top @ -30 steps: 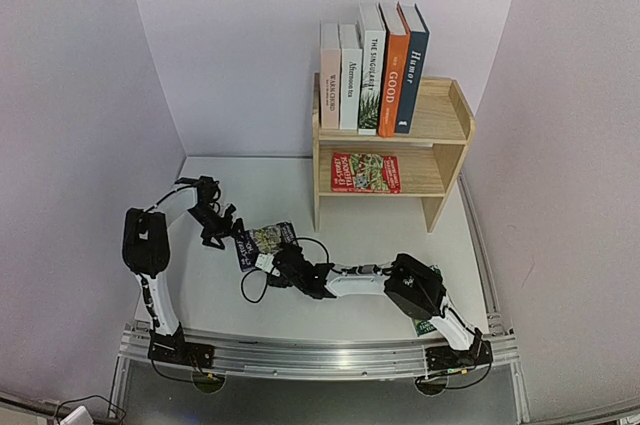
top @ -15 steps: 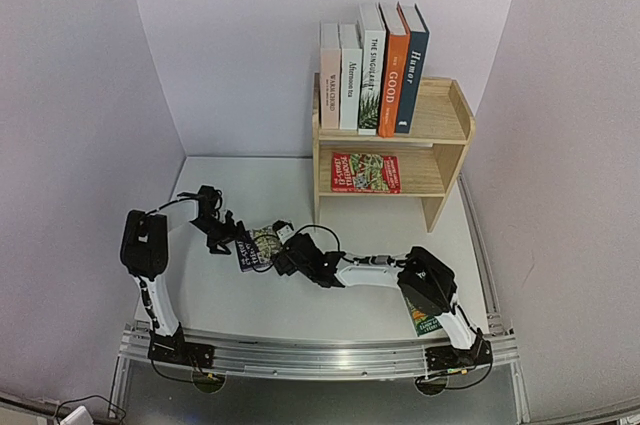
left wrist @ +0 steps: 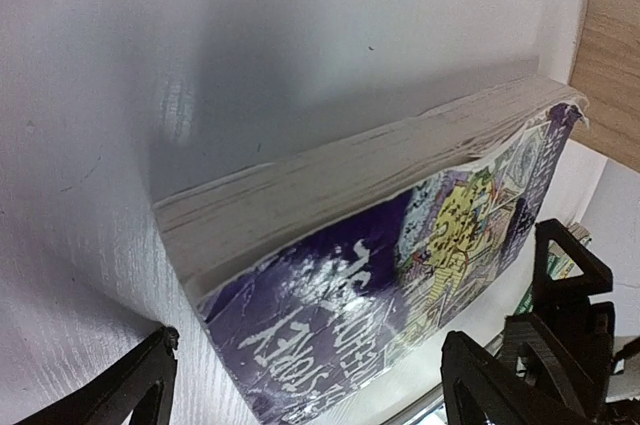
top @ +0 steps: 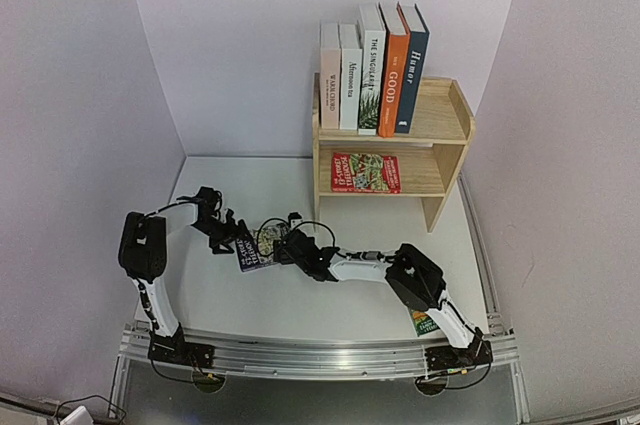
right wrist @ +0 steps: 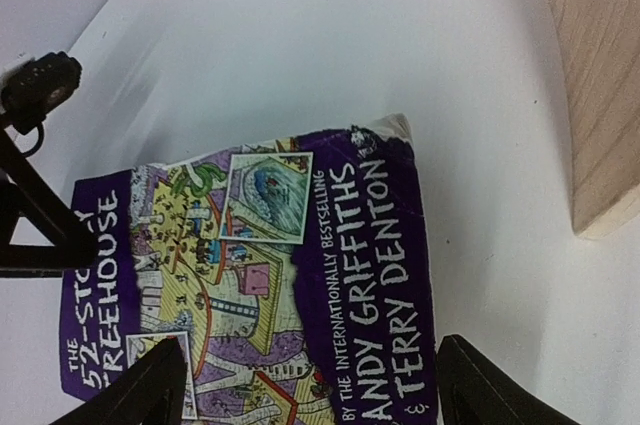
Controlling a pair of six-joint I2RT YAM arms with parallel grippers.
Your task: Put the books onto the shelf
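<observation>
1. On the upper tier of the shelf (top: 455,110): carries five upright books (top: 370,70) in a row, spines out, with orange "GOOD" and dark blue "Humor" at the right end. Counts as done.
2. Below, on the lower tier: holds one red illustrated book (top: 365,172) at the left, cover facing out. Looks placed as well.
3. Down on the counter (top: 250,185), just left of the shelf: leaves the purple Treehouse book (top: 258,245) lying flat, cover up, not yet shelved.
4. At that book's left edge: shows the left claw (top: 228,235) set low and released, fingers spread to either side of a corner in its wrist view, gripping nothing.
5. At the book's right side: shows the right claw (top: 287,247) over the cover, likewise released and empty. Cannot tell from these angles whether a finger touches the cover.
6. Near the right arm's base: reveals part of a green book (top: 424,324), mostly hidden under the arm, also waiting.
7. Overall: seems about three-quarters through, with six books shelved and at least two left. Calls next for a firm pinch on the purple Treehouse book.
</observation>
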